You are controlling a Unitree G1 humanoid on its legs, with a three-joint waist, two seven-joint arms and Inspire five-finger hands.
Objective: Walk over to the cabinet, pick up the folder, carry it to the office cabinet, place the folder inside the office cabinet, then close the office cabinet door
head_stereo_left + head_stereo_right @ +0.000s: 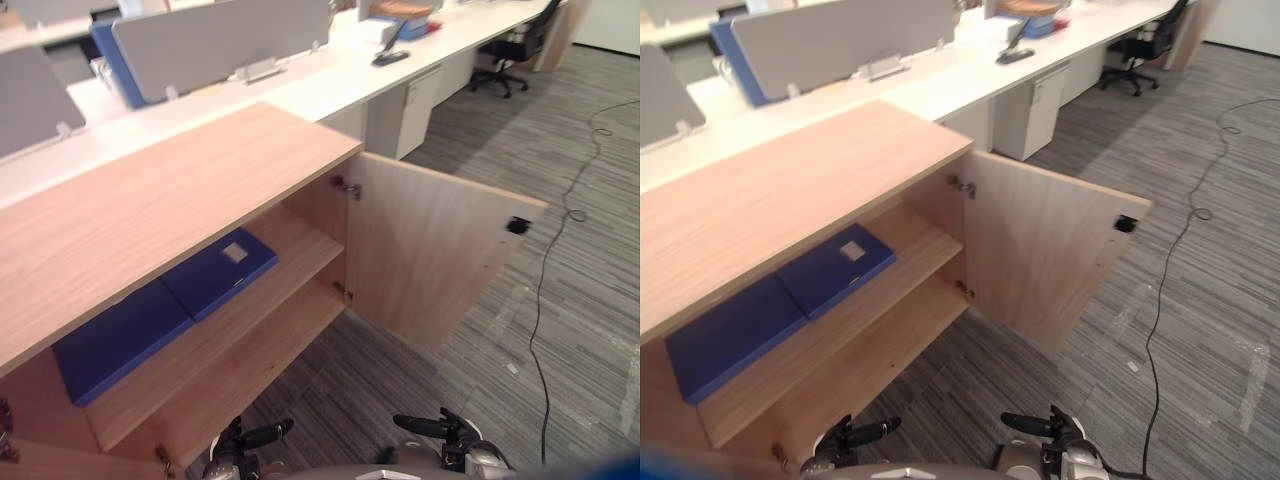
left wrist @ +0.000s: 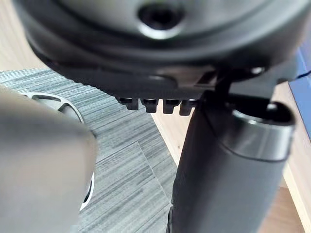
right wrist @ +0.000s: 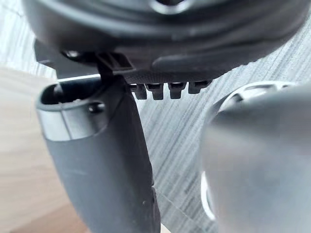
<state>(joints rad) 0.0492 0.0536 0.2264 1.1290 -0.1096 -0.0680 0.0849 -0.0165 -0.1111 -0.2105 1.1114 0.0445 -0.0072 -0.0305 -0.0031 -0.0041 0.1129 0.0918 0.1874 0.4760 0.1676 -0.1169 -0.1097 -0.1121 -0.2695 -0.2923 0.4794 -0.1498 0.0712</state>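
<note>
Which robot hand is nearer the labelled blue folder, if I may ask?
Left: left robot hand hangs in front of the folder; right robot hand farther right, by the door.

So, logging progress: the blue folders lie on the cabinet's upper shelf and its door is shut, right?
Not shut: the left eye view shows the door swung wide open. The blue folders do lie on the upper shelf.

Grey striped carpet [image 1: 580, 330] — long white desk [image 1: 330, 85], black office chair [image 1: 510, 52].
</note>
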